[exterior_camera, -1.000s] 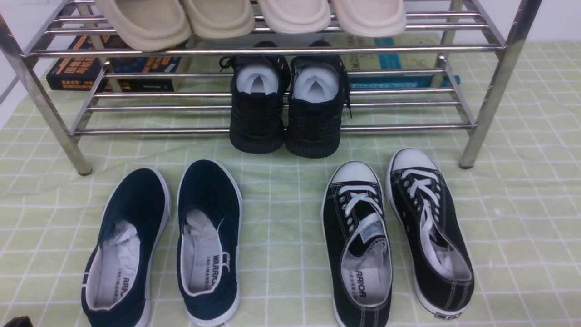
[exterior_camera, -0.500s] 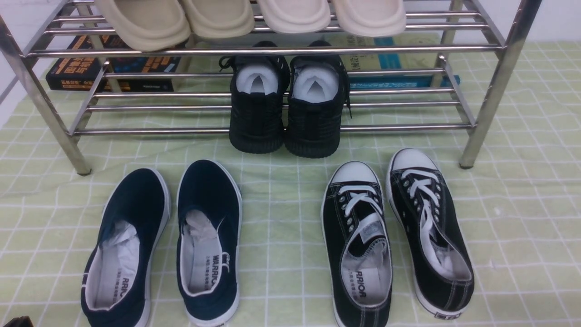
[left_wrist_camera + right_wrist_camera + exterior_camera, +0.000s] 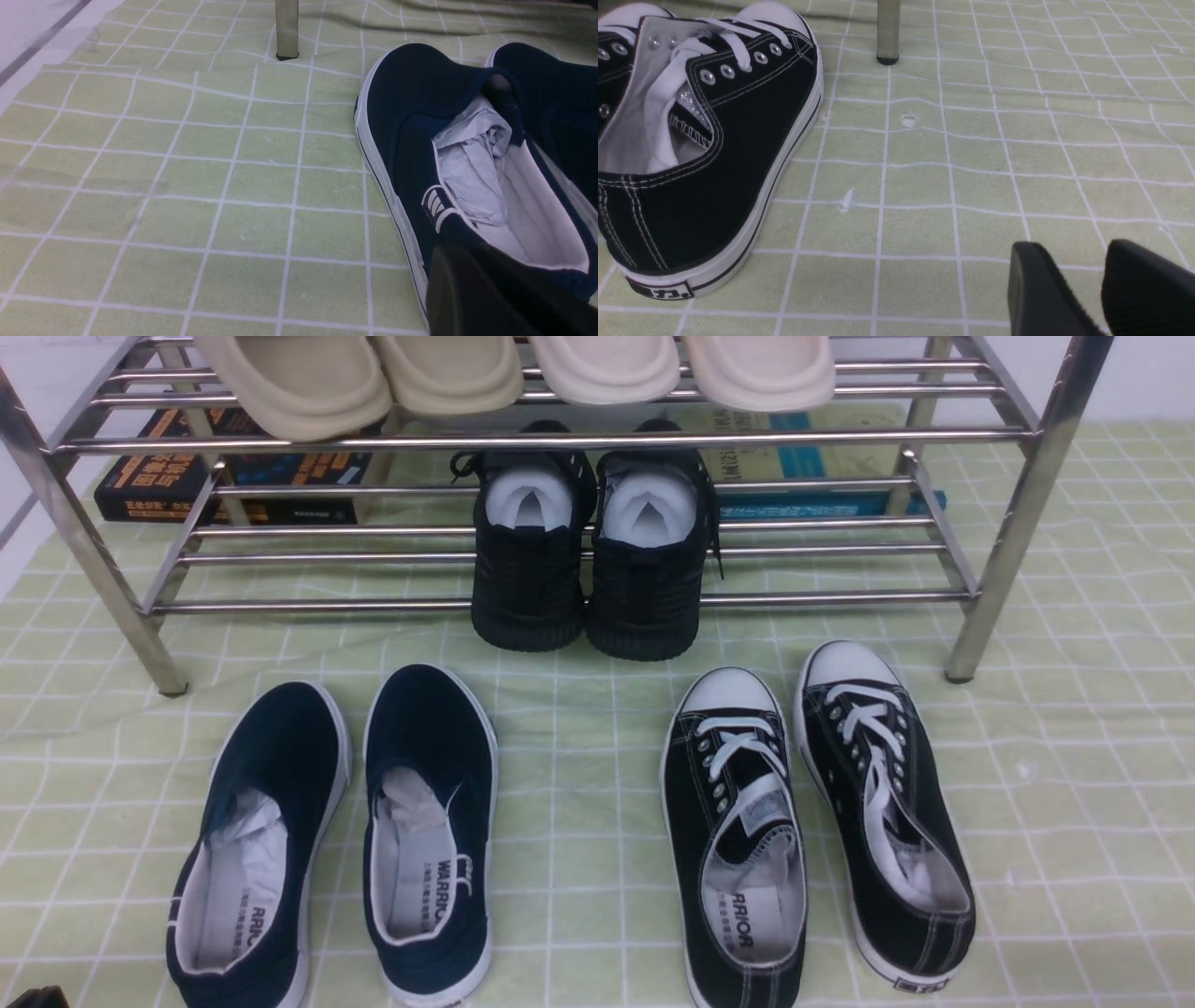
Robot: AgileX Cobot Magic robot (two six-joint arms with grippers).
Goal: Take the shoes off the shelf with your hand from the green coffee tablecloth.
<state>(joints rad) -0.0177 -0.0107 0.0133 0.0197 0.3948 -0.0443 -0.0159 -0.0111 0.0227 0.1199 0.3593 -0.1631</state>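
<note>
- We found the navy slip-on shoes (image 3: 331,840) lying side by side on the green grid-patterned tablecloth (image 3: 579,821), in front of the chrome shoe rack (image 3: 560,439) and off its tiers, toes pointing toward it.
- Both carried white soles and pale lining with WARRIOR lettering; crumpled white paper (image 3: 472,158) filled the left one.
- The left gripper (image 3: 495,294) appeared in its wrist view as a black mass at the heel of that left navy shoe. We saw no gap between its fingers and recorded it as clenched; we could not tell whether it touched the heel. In the front view only a dark corner showed at the lower left edge.
- The right gripper (image 3: 1101,289) hung low over bare cloth, apart from the shoe nearest it. Its two black fingers (image 3: 1036,289) stood with a narrow gap between them, nothing held; we could not tell whether that counted as released.
- A pair of black lace-up sneakers (image 3: 812,821) with white toe caps lay on the cloth to the right of the navy pair.
- A black knit pair (image 3: 588,560) sat on the rack's lower tier, heels overhanging the front rail.
- Beige slippers (image 3: 513,373) rested on the upper tier.
- Books (image 3: 233,476) lay on the cloth behind the rack.
</note>
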